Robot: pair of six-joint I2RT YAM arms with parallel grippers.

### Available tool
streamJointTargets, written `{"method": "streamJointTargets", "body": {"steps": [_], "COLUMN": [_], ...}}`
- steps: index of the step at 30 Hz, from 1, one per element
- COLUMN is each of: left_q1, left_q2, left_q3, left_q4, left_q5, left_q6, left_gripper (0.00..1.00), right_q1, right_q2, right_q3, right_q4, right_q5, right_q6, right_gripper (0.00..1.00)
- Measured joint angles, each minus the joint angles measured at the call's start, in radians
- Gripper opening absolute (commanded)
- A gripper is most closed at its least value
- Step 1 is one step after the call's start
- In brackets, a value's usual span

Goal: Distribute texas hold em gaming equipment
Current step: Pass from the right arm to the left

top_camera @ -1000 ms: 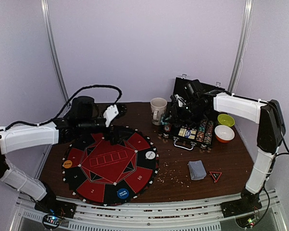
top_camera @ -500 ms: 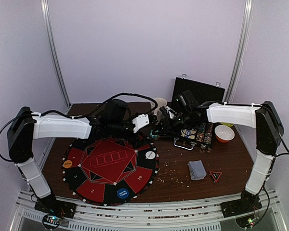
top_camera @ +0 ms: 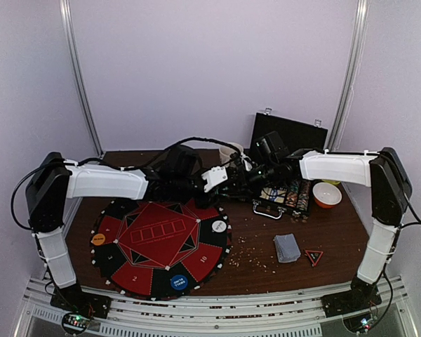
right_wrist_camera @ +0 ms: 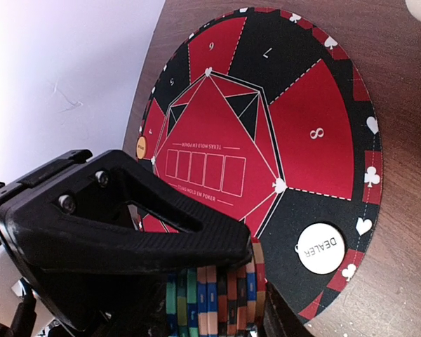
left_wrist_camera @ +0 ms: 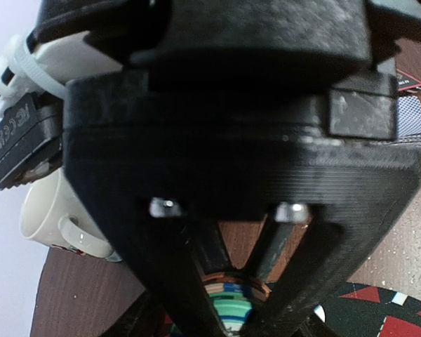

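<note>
Pinches loose, slippery chip stack (right_wrist_camera: 210, 298) w/ right fingers (right_wrist_camera: 161, 239), left fingers (left_wrist_camera: 161, 281) astride, contact unclear; prob. best clamped across end faces.

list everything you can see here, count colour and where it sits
poker mat: one, red and black, round, left half of table
white dealer button, orange button, blue button: one each, near the mat's edge
card deck: one, grey-blue backs, right of mat
triangle marker: one, red and black, beside the deck
chip case: one, black, open, back right
chip stack: one, mixed colours, between both grippers
mug: one, cream, back centre
bowl: one, orange, right of case
table: one, brown
left gripper: black, fingers either side of the chip stack
right gripper: black, shut on the chip stack
</note>
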Motion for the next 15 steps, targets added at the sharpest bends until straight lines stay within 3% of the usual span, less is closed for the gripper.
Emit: {"method": "streamJointTargets", "body": {"steps": [11,15], "left_q1": [-0.002,-0.002], "left_q2": [0.016,0.016], "left_q3": [0.012,0.013], "left_q4": [-0.006,-0.006], "left_q5": [-0.055,-0.060], "left_q6": [-0.001,-0.003], "left_gripper": [0.58,0.51], "right_q1": [0.000,0.000], "right_q2": [0.005,0.008], "right_q3": [0.000,0.002], "right_q4": [0.008,0.011], "right_q5": [0.000,0.000], "right_q6": [0.003,0.009], "right_gripper": [0.00,0.00]}}
